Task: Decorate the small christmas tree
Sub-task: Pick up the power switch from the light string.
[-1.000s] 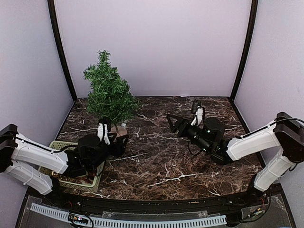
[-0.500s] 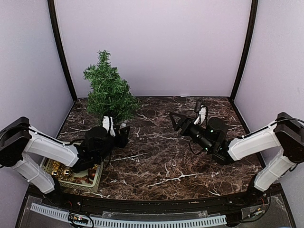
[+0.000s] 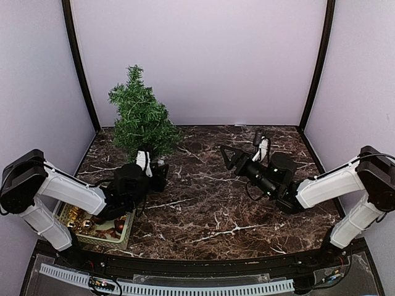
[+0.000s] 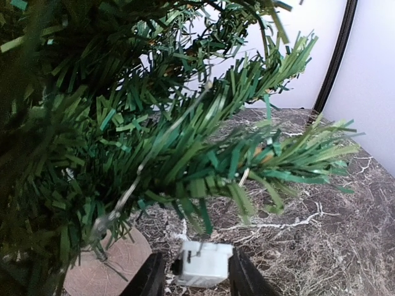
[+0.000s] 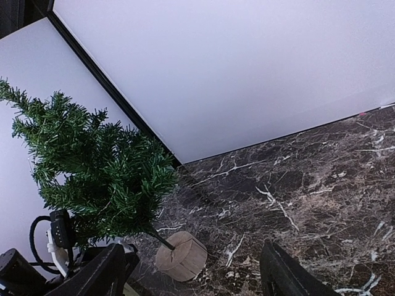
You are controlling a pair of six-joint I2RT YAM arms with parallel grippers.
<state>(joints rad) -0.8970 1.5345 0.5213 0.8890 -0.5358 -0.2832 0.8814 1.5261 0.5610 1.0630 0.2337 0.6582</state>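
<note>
Pale lilac walls (image 3: pixel 197 61) all round, dark veined marble worktop (image 3: pixel 203 209) underneath. Biggest thing on it by far: the small christmas tree (image 3: pixel 141 123), upright at the back-left corner, perched on a thin trunk (image 5: pixel 154 237) and a round tan wooden base (image 5: pixel 181 256). Looks light and a bit top-heavy, so probably tips with any real shove. Bristly branches (image 4: pixel 234 154), likely wire-cored: springy, fine to bend a little, no good for gripping. Best not to grab it at all, honestly. For steadying, go for the base or low on the trunk, and hang things near a branch tip.

Next down in size, pale green basket (image 3: pixel 128 229) at the near-left edge, gold and reddish baubles (image 3: pixel 80 219) inside, well below the treetop.

Then the left gripper (image 3: pixel 150 165), tucked right under the lowest branches, just beside the base. Partway closed, and seems to have a small white box (image 4: pixel 203 264) pinched between its fingers (image 4: pixel 154 280), held off the worktop. From the left wrist view, branch directly above, close enough nearly to touch.

Right gripper (image 3: pixel 242 147) out mid-worktop, well apart from the tree, pointed toward it, spread wide with nothing in it.

Tiniest bit: thin wire running among the needles. Fiddly target, easy to snag wrong.
</note>
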